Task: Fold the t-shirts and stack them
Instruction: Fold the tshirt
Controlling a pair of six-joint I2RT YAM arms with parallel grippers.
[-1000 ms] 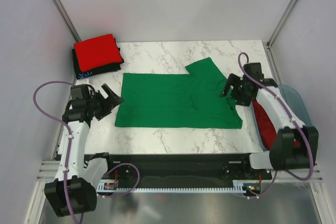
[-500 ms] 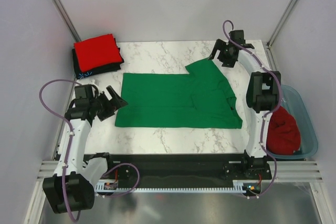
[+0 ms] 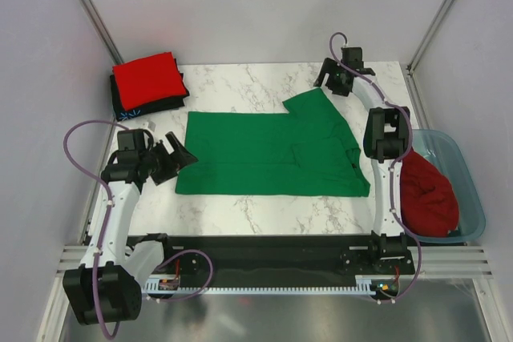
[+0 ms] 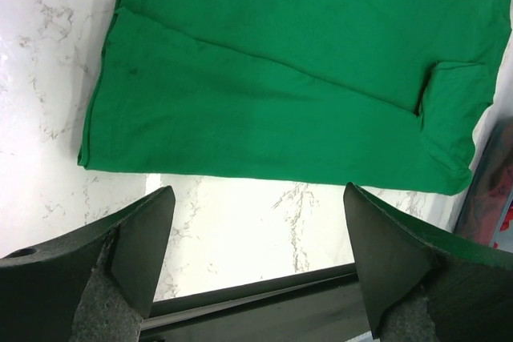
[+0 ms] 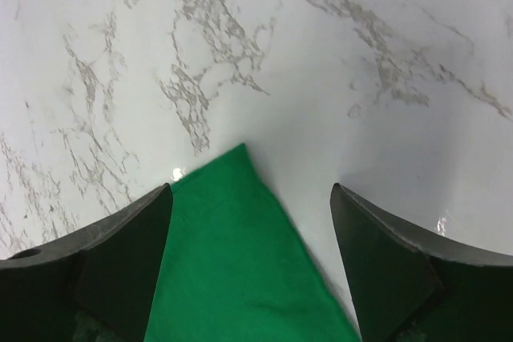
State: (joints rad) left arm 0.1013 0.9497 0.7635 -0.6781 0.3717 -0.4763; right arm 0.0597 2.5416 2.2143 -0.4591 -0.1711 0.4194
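Note:
A bright green t-shirt (image 3: 272, 154) lies flat, partly folded, in the middle of the marble table (image 3: 232, 86); it also shows in the left wrist view (image 4: 280, 78) and its sleeve tip in the right wrist view (image 5: 240, 262). My left gripper (image 3: 178, 158) is open and empty just left of the shirt's near left corner. My right gripper (image 3: 329, 79) is open and empty above the far sleeve tip. A folded red t-shirt (image 3: 146, 78) sits on a folded black one (image 3: 152, 106) at the far left. Another red shirt (image 3: 425, 194) lies crumpled in the blue tub.
The translucent blue plastic tub (image 3: 469, 198) stands at the right edge of the table. A black rail (image 3: 264, 246) runs along the near edge. Grey walls and frame posts close in the sides and back.
My right arm has swung from the shirt's right side out to the far sleeve tip. My left gripper has crept slightly right toward the shirt's corner.

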